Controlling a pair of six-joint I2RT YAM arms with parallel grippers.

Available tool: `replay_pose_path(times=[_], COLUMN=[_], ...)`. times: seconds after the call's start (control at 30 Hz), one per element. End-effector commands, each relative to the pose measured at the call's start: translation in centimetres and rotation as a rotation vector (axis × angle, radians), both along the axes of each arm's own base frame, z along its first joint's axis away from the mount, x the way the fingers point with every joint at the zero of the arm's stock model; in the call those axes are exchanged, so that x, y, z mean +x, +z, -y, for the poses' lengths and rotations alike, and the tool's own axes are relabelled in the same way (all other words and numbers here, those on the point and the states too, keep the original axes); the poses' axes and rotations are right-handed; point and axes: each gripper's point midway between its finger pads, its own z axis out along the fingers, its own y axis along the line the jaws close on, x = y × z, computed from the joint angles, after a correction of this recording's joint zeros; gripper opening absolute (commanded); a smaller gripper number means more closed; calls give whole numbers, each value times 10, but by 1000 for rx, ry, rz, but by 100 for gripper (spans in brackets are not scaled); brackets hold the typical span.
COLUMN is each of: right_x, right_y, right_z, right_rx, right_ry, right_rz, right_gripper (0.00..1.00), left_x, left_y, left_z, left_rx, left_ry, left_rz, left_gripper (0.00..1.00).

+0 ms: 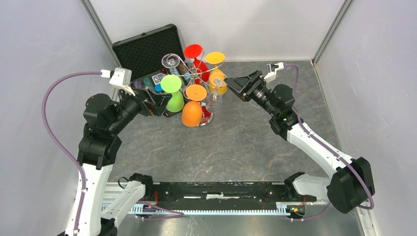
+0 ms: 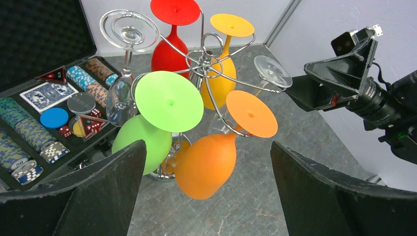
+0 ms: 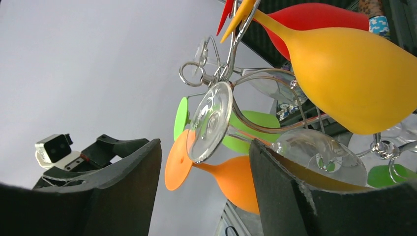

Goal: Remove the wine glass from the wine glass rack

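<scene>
— Is the glass off yet?

— No. Nothing has been lifted. The wine glass rack stands toward the far edge of the tabletop, left of the middle, and every hook I can see has a glass hanging on it foot-up. The clear wine glass on the rack's right side looks like the one being gone for.

— Who's on it?

— The right fingers. They're partly spread with nothing between the pads; the clear foot lines up with the gap, but I can't tell that it's inside yet. The left fingers are as wide as they go, empty, facing the green glass and the orange glass.

— So what's left?

— All of it, I'd say: grip, unhook, carry away.

— Room to pull out?

— It's tight at the rack. The yellow glass hangs just beside the clear one, and the black case fills the far-left corner. Toward the right and near edges the tabletop is bare.
</scene>
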Motion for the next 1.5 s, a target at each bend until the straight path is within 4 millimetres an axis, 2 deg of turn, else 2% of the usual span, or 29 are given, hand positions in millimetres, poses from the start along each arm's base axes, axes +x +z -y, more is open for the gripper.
replay_pose_path(times=[0.0,0.1,0.23,0.47,0.7,0.93,1.2,1.47], right_x=[9,14,18,21,24,24,22,9], right_y=[32,27,27,18,13,12,22,36], right_z=[-1,-6,-11,-11,-20,-24,-18,-13], right_rx=[69,43,27,-3,-30,-60,-79,-41], right_ry=[-32,-20,-8,-22,11,17,-6,-2], right_rz=[50,25,15,-16,-53,-77,-70,-71], right_gripper=[68,63,51,34,30,0,0,0], left_x=[6,10,13,15,16,17,18,19], left_y=[6,4,-2,-10,-17,-23,-25,-24], left_z=[0,-3,-7,-9,-11,-8,-9,-10], left_rx=[-10,-11,-12,-7,10,9,9,4], left_ry=[11,29,60,78,82,67,77,87], left_rz=[14,8,-8,-22,-40,-51,-57,-57], left_gripper=[100,100,100,100,100,100,100,100])
